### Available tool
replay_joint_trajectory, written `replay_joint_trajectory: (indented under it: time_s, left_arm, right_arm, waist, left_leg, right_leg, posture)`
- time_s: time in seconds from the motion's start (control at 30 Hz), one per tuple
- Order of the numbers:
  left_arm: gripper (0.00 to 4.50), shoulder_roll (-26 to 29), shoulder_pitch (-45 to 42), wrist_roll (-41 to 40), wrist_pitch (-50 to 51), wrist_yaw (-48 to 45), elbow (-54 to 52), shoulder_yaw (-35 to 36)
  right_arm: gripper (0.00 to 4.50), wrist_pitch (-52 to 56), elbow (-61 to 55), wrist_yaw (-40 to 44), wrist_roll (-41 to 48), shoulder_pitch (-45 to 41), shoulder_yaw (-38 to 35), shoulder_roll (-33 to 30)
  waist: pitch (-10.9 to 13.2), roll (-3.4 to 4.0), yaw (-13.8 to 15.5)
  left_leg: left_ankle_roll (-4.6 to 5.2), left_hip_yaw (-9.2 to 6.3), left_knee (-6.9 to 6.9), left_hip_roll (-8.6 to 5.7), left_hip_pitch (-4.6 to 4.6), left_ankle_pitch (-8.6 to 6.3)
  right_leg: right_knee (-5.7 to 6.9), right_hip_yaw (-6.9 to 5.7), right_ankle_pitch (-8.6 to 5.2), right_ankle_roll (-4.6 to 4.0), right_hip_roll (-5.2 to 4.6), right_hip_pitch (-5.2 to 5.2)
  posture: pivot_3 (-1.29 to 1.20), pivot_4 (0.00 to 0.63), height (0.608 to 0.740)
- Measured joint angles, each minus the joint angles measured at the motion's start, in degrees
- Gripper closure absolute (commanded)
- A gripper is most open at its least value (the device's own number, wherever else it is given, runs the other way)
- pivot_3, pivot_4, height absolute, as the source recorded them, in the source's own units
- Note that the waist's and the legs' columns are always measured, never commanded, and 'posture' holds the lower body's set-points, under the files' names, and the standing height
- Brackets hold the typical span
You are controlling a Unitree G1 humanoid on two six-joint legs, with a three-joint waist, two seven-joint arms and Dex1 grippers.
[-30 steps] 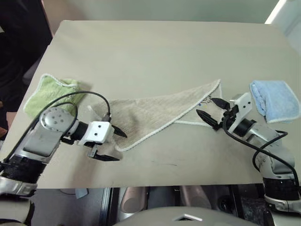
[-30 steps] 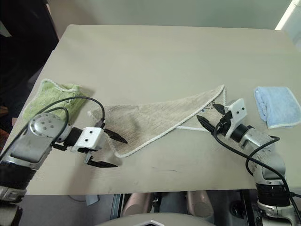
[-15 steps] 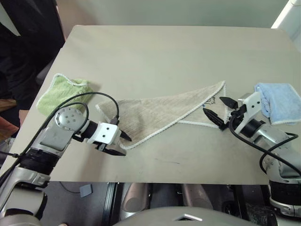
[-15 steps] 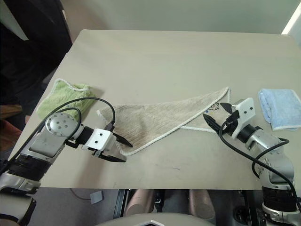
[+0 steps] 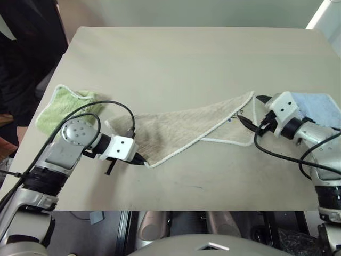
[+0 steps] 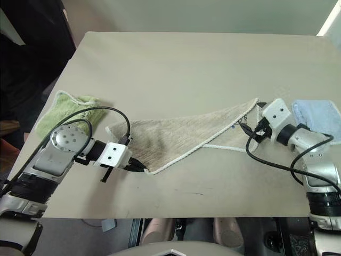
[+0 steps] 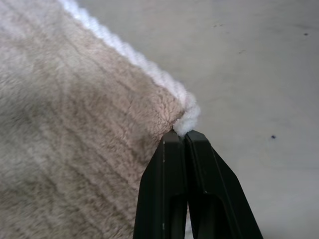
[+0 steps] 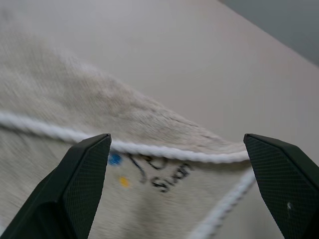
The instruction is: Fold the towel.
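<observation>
The beige desk (image 5: pixel 176 58) has plenty of bare room across its far half and a free strip along the near edge; a dark-clothed person (image 5: pixel 24 48) stands off its left side. The towel (image 5: pixel 181 125) lies in the middle of the desk, folded into a long triangle with white corded edging, its point reaching toward the right. A green towel (image 5: pixel 61 104) sits near the left edge and a blue towel (image 5: pixel 322 104) near the right edge, both apart from the tan one. The left hand (image 5: pixel 143 161) is pressed together on the towel's near corner, the white cord pinched right at the fingertips (image 7: pixel 185 144). A second ago that hand was spread wide just short of the corner; it has since closed on it. The right hand (image 5: pixel 250 112) stands spread over the towel's right tip, its fingers (image 8: pixel 84 169) straddling the corded edge and a printed tag without gripping; earlier it hung a little nearer, below the tip, and has shifted up to it.
</observation>
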Motion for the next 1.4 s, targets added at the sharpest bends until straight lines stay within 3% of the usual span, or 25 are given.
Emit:
replay_joint_trajectory:
  time_s: [0.2,0.5,1.0,1.1,1.4]
  left_arm:
    - [4.46,1.64,2.33,-1.67,0.46,-0.18,0.37,2.12]
    - [4.46,3.47,8.21,-3.15,-1.8,1.13,0.79,5.63]
    - [4.46,5.9,13.89,-3.46,1.81,3.19,-5.05,8.75]
    - [4.5,5.98,13.94,-3.44,2.68,3.35,-5.6,8.75]
    - [4.5,5.88,12.95,-2.59,3.96,3.4,-6.01,8.46]
  right_arm:
    - [0.0,-21.41,23.11,0.65,-15.88,-12.88,10.01,-3.99]
    - [0.0,-39.85,47.04,-6.59,-30.1,-28.59,17.74,-2.93]
    - [0.0,-52.11,62.69,-24.11,-44.91,-37.9,25.69,2.03]
    - [0.85,-53.53,63.37,-25.54,-46.31,-38.14,26.74,2.04]
    - [4.15,-55.47,63.81,-25.64,-46.81,-38.01,27.14,1.6]
  waist:
    - [0.01,-0.01,-0.47]
    - [0.03,0.03,-1.52]
    - [0.03,0.03,-2.1]
    - [0.03,0.03,-2.1]
    - [0.03,0.03,-2.04]
  left_leg:
    - [0.03,0.05,0.01,0.05,-0.11,-0.05]
    - [0.03,0.1,-0.2,0.17,0.05,-0.06]
    - [-0.1,0.12,-0.78,0.27,0.37,-0.14]
    - [-0.12,0.12,-0.76,0.26,0.35,-0.15]
    - [-0.12,0.12,-0.75,0.27,0.34,-0.15]
  right_leg:
    - [0.0,-0.03,0.42,0.36,-0.01,-0.25]
    - [0.07,-0.05,0.52,0.12,0.07,-0.34]
    - [0.12,-0.07,0.38,-0.24,0.16,-0.35]
    - [0.09,-0.07,0.38,-0.24,0.15,-0.34]
    - [0.14,-0.09,0.37,-0.25,0.14,-0.34]
  posture:
    - [0.0,0.15,0.735]
    - [0.0,0.15,0.735]
    - [0.0,0.15,0.735]
    - [0.0,0.15,0.735]
    - [0.0,0.15,0.735]
